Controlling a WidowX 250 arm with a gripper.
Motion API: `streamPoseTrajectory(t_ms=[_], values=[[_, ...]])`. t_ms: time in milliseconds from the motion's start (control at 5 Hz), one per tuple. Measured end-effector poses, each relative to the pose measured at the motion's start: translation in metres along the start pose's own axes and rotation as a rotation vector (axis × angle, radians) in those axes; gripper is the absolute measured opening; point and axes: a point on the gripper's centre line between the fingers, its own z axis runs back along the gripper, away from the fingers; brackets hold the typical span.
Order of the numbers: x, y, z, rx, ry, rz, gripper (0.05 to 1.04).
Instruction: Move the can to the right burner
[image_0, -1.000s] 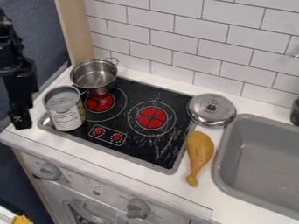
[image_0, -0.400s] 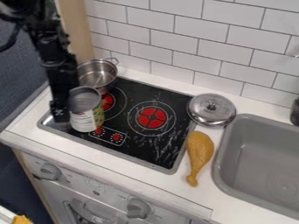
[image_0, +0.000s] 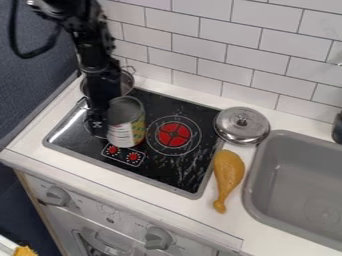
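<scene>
Camera view has the arm (image_0: 93, 47) coming in at the upper left, its black gripper (image_0: 99, 119) hanging down over the left part of the cooktop (image_0: 167, 172). How far open the gripper stands cannot be told; its lower end lies against the left side of the can (image_0: 127, 122), seemingly touching it, and whether it grips the can or merely meets it is unclear. The can is roughly upright, with its dull metal top facing up and a white, green and yellow label round its side. It covers much of the left burner (image_0: 87, 125) and lies just left of the outer ring of the right burner (image_0: 174, 134), behind the red printed dials (image_0: 133, 157).

Behind the gripper, partly hidden, is a metal pot (image_0: 126, 84). A metal lid (image_0: 242, 126) lies at the right edge of the cooktop. A brown toy drumstick (image_0: 228, 172) rests on the white counter (image_0: 200, 210) between cooktop and grey sink (image_0: 249, 192).
</scene>
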Motion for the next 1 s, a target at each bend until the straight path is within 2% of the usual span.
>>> streamPoseTrajectory(t_ms=[200, 400, 1000], values=[[0.027, 0.009, -0.002, 0.005, -0.002, -0.056, 1.001], [0.051, 0.011, -0.010, -0.009, -0.024, -0.114, 1.001], [0.086, -0.011, -0.009, -0.033, -0.051, -0.271, 1.001]])
